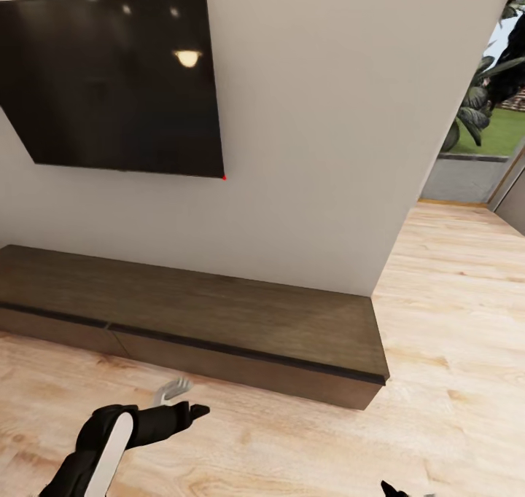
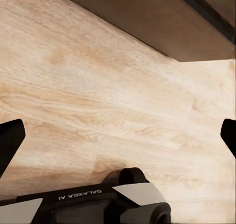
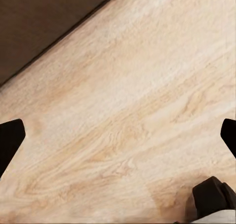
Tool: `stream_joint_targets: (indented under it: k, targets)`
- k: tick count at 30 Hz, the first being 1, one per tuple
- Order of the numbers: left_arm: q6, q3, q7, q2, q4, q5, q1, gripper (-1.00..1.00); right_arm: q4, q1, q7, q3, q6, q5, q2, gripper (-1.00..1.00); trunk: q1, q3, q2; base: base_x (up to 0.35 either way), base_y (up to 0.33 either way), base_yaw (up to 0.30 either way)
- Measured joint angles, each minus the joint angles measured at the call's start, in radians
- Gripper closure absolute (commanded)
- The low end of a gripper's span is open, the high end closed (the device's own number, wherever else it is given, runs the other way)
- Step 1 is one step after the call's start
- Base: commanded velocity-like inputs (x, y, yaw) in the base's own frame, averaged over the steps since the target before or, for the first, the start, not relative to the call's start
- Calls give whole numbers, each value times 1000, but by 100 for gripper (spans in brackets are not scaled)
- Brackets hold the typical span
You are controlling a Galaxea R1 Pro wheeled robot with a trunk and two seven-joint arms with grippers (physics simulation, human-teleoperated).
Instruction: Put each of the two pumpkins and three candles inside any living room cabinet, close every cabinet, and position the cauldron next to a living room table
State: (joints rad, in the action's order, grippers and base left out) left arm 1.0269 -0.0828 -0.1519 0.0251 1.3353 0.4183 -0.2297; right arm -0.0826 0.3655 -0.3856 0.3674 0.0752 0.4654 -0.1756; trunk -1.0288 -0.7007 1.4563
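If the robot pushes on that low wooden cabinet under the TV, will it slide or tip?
The cabinet is long, low and sits flat on the floor, so it probably won't tip. It looks heavy and backs onto the wall, so a push likely won't shift it.

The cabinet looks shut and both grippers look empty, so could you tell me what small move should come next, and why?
Probably reach the left gripper forward to the cabinet front: its drawers are closed, and both the left and the right gripper are open and empty above the floor.
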Motion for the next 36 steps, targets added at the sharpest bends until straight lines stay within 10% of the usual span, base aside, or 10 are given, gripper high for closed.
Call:
stream_joint_targets:
  k: [12, 16, 20, 21, 36]
  targets:
    - [6, -2, -4, -47, 23, 21, 6, -100, -76, 1, -168, 73, -108, -13, 14, -100, -46, -38, 84, 0, 0, 0]
    - [15, 0, -7, -28, 88, 233, 26, -100, -88, 1, -185, 71, -108, -14, 16, -100, -61, -50, 112, 0, 0, 0]
    - [16, 6, -6, 38, 101, 369, 38, -100, -90, 0, -187, 71, -107, -16, 16, -100, -77, -63, 140, 0, 0, 0]
    - [16, 6, -6, 60, 104, 447, 53, -100, -90, 1, -185, 72, -105, -17, 18, -100, -81, -66, 147, 0, 0, 0]
    - [13, 63, -5, 61, 105, 477, 65, -100, -75, 0, -172, 75, 172, -14, 94, -100, -138, -113, 252, 0, 0, 0]
